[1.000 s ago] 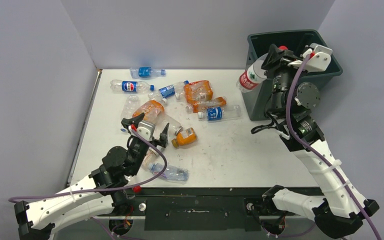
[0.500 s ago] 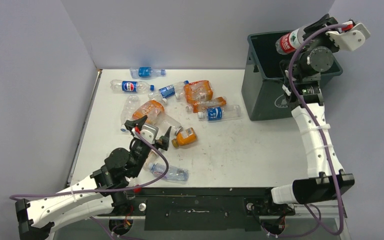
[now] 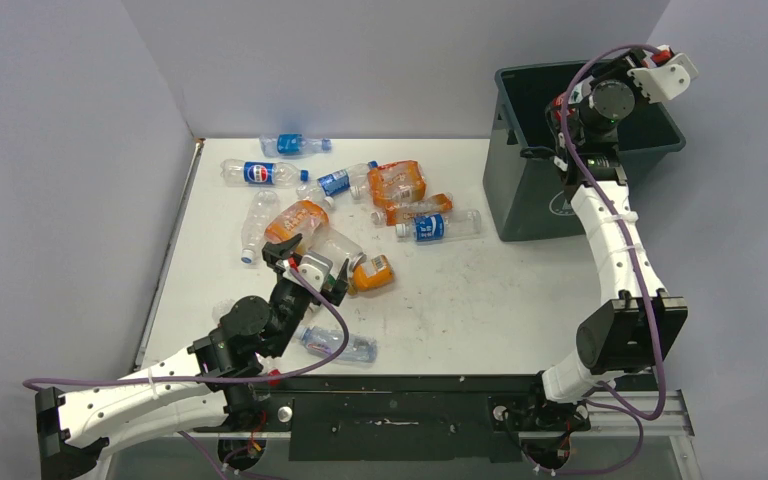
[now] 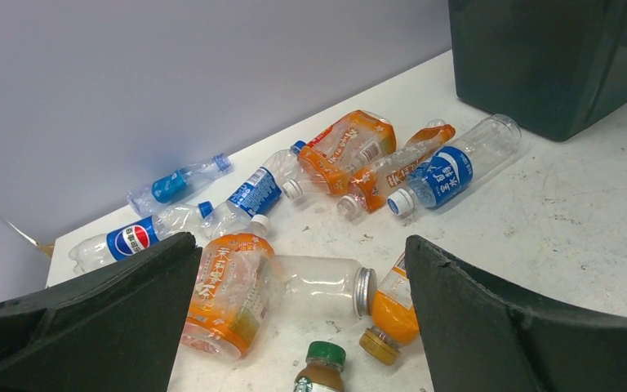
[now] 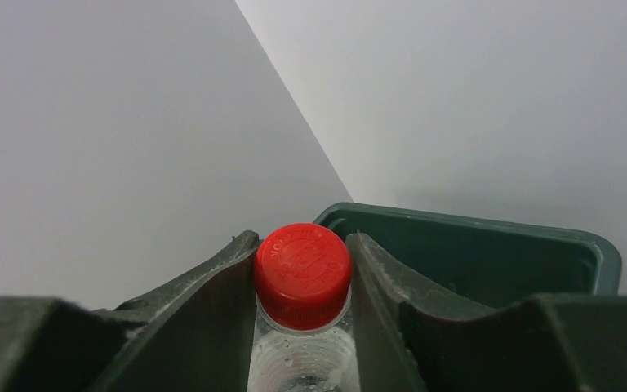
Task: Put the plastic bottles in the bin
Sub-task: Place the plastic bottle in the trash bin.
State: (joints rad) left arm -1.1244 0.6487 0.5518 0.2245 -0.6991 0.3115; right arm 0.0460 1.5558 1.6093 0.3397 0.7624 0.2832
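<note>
Glossy plastic bottles [image 4: 449, 167] lie on a scuffed matt white table [image 4: 580, 237].

1. Clear red-capped bottle [image 5: 302, 273]: in the right gripper [image 5: 300, 245], cap poking past its tips.
2. Dark green bin [image 5: 473, 235]: open, upright, right below that gripper.
3. Remaining bottles [image 4: 230, 287]: lying scattered just ahead of left gripper [image 4: 300, 245].

Clear bottle [image 5: 302, 314] with red cap, dark green bin [image 3: 520, 195], orange and blue-labelled bottles [image 3: 397, 183], white table [image 3: 480, 300].

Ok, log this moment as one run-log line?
right gripper: opening around red-capped bottle, over bin | left gripper: open, above loose bottles | drop: pending
</note>
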